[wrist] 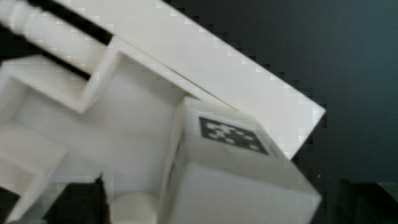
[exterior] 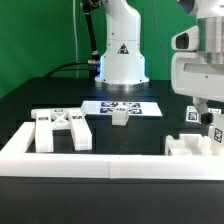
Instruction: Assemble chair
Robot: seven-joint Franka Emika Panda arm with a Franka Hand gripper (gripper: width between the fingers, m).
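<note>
In the exterior view the notched chair block (exterior: 191,147) sits at 6 o'clock under the gripper (exterior: 205,123); I am not grasping it.

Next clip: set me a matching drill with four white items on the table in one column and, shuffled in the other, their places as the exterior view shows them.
Things:
1. X-braced panel
2. small block
3. notched block
4. marker board

Places:
A. exterior view's right, behind the border wall
B. lying flat in front of the robot base
C. exterior view's left
D. centre, by the marker board's near edge

Pairs: 1-C; 2-D; 3-A; 4-B
</note>
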